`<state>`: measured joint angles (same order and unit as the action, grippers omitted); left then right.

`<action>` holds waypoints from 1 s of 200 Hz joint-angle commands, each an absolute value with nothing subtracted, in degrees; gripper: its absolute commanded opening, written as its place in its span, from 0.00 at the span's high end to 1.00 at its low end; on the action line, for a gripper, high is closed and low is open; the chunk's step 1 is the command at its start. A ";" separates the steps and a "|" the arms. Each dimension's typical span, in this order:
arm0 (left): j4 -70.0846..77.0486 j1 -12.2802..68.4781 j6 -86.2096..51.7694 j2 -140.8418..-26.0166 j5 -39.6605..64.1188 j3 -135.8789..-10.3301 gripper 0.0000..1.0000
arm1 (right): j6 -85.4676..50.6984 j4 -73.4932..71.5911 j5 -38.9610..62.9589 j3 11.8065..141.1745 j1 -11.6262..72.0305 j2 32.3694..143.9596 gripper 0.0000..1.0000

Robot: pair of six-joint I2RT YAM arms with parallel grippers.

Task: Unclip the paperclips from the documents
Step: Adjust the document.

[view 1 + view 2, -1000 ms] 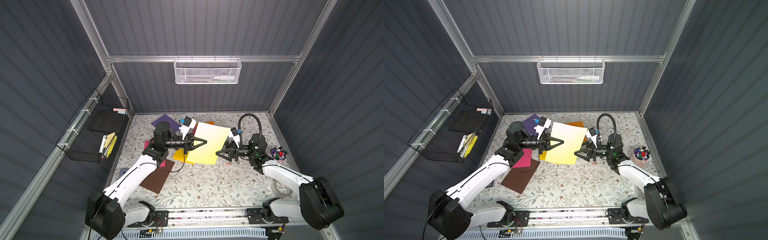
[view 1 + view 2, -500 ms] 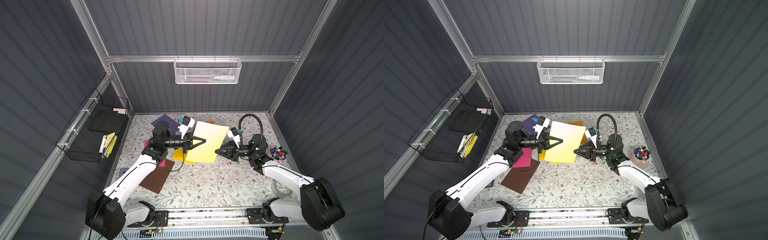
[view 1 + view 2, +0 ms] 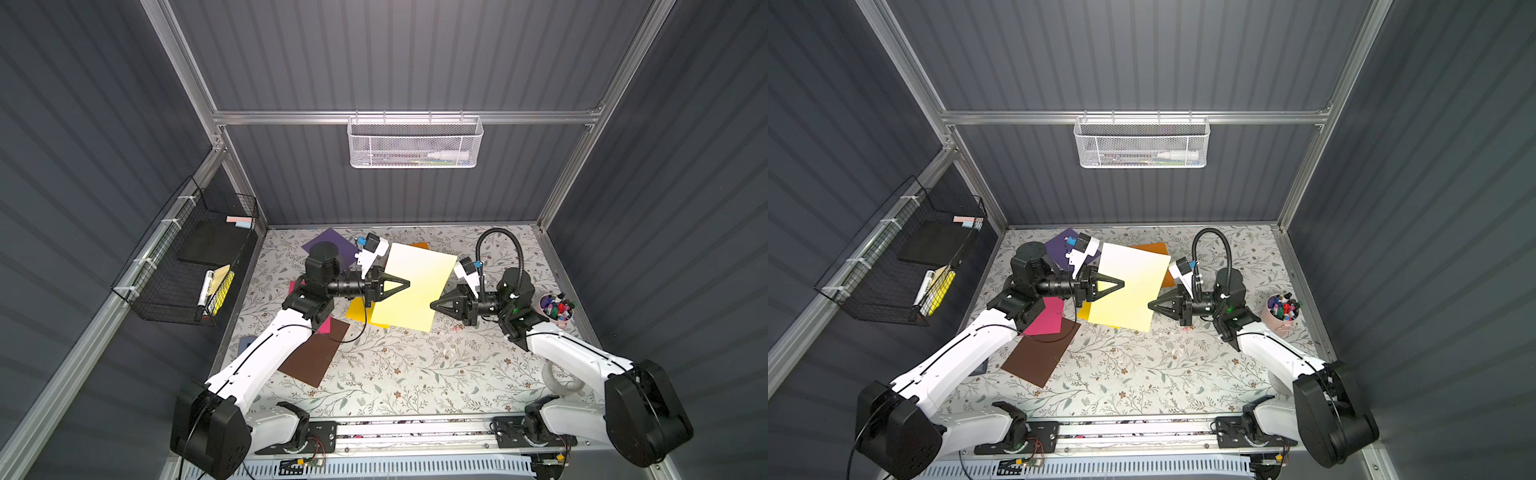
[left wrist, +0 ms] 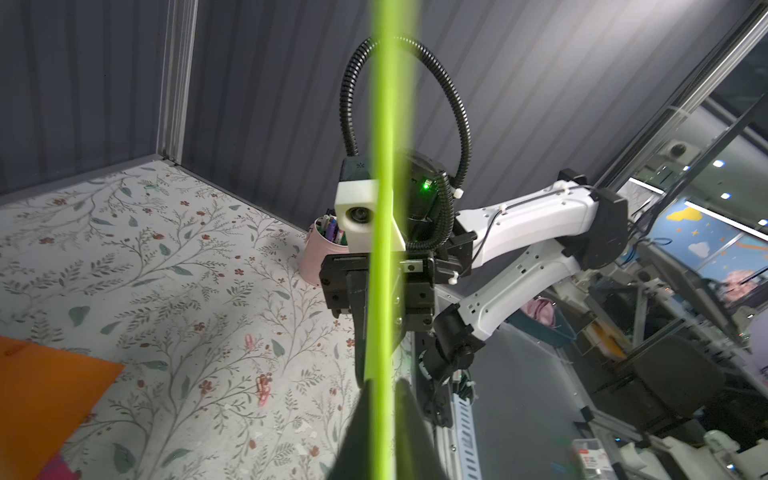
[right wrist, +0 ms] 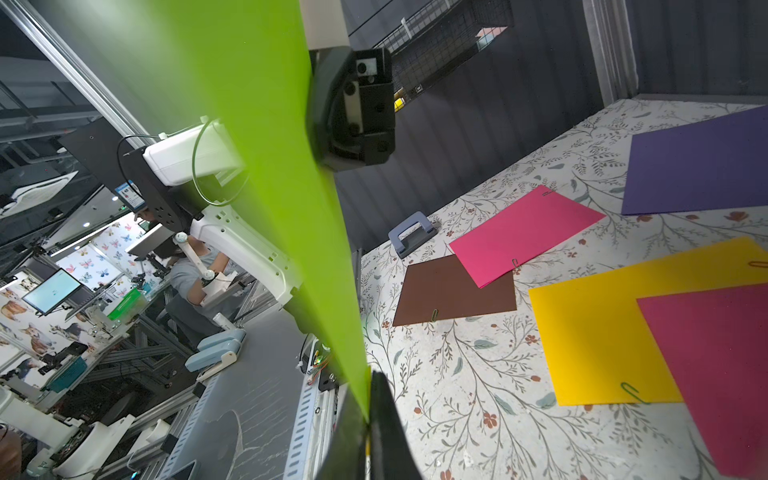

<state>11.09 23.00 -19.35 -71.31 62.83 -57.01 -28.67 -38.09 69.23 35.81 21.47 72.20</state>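
1. One lime green sheet (image 5: 270, 166) is hanging in the air between the two claws, well above the desk (image 3: 415, 374). It is plain, flat and rectangular.
2. In both top views the lime green sheet (image 3: 1129, 286) is showing as a pale, washed-out yellow under the light. In the wrist views it is reading as a vivid lime.
3. The right claw (image 5: 371, 376) is pinching one edge of that sheet. Its fingers are pressing together on the paper with no gap showing.
4. The left claw (image 4: 385, 382) is reaching in from the opposite side, and the sheet is running edge-on between its fingers. Whether they are pressing the paper or standing just off it, I cannot tell.
5. Six more documents are lying flat on the desk.
   - The purple sheet (image 3: 328, 245) is lying near the back wall.
   - The orange sheet (image 3: 1152, 249) is peeking out behind the raised one.
   - The yellow sheet (image 5: 602, 332) is lying nearer the middle.
   - The brown sheet (image 5: 449, 291) is lying toward the front.
   - A magenta pink sheet (image 5: 523, 232) is overlapping a corner of the brown one.
   - A second magenta pink sheet (image 5: 715, 374) is covering part of the yellow one.
6. Tiny bent-wire clips are gripping several edges.
   - A green paperclip (image 5: 633, 390) is sitting at a corner of the yellow sheet.
   - A dark paperclip (image 5: 515, 262) is sitting on the first magenta sheet.
   - An olive paperclip (image 5: 435, 314) is sitting on the brown sheet.
7. Loose pink paperclips (image 4: 262, 384) are lying on the bare desk beside the orange sheet.
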 commanded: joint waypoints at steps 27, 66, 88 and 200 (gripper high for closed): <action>10.96 22.59 -19.25 -71.20 66.36 -56.40 0.61 | -29.33 -38.21 69.48 38.47 21.18 71.59 1.00; 9.40 22.57 -18.71 -70.85 64.67 -56.29 0.96 | -29.42 -37.80 69.82 39.20 21.09 72.33 1.00; 7.29 22.59 -16.95 -70.93 62.75 -57.11 1.00 | -28.83 -36.18 69.93 39.28 21.09 72.17 1.00; 4.08 22.59 -14.11 -71.03 59.90 -59.82 1.00 | -23.67 -25.48 69.87 39.11 17.61 69.89 0.99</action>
